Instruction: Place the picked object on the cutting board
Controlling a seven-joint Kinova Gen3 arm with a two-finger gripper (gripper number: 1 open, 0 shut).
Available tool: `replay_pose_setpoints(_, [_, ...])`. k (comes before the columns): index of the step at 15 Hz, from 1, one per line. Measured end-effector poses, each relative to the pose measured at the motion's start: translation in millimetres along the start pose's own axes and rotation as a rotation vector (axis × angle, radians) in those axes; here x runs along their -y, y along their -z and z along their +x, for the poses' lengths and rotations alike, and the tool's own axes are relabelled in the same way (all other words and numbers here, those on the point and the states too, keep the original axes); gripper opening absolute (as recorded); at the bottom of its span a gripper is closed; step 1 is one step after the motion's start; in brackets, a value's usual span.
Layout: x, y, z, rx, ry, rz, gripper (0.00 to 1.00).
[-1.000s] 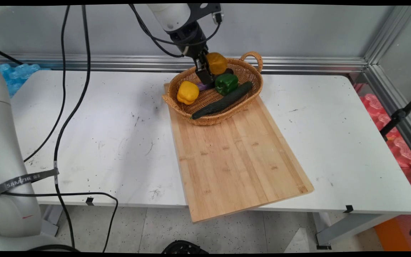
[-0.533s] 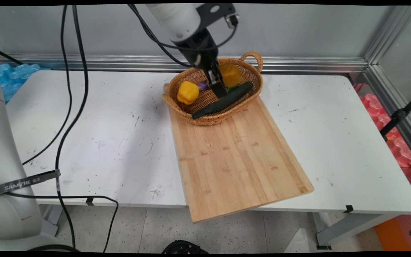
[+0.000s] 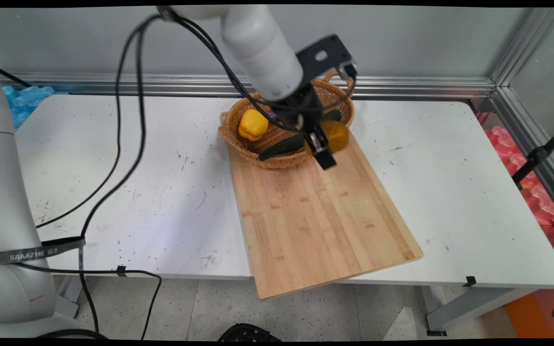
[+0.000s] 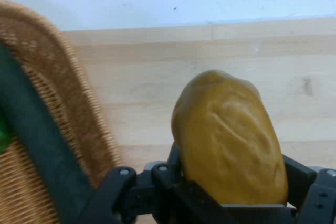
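The gripper (image 3: 326,153) is pinched on one brownish-yellow, potato-like thing (image 3: 335,135), held in the air just past the near right rim of the wicker basket (image 3: 277,158), above the far end of the wooden cutting board (image 3: 315,211). In the hand view the thing (image 4: 228,140) fills the space between the black fingers (image 4: 302,174), with bare board beneath it.

One basket stands on the board's far end (one looped handle shows at its far right). In it lie one yellow bell pepper (image 3: 253,124) at the left, one dark green cucumber (image 3: 282,145) along the near side, and a sliver of something purple (image 3: 272,115) behind the arm; the rest is hidden.

The one board lies slantwise on the white, speckled table (image 3: 450,192), its near corner overhanging the edge. Behind runs a grey wall (image 3: 426,38) with an aluminium rail (image 3: 421,86). Black cables (image 3: 128,120) hang at the left.
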Motion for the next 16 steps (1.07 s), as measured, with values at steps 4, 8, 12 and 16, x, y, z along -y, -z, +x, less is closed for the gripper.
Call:
replay_pose_setpoints(4, [-15, -45, 8, 0.009, 0.002, -0.011, 0.00])
replay_pose_setpoints(8, [-26, -82, 12, 0.027, -0.007, -0.028, 0.00])
replay_pose_setpoints(12, [-35, -115, 15, 0.048, -0.012, -0.044, 0.00])
replay_pose_setpoints(16, [-39, -137, 17, 0.062, -0.013, -0.053, 0.00])
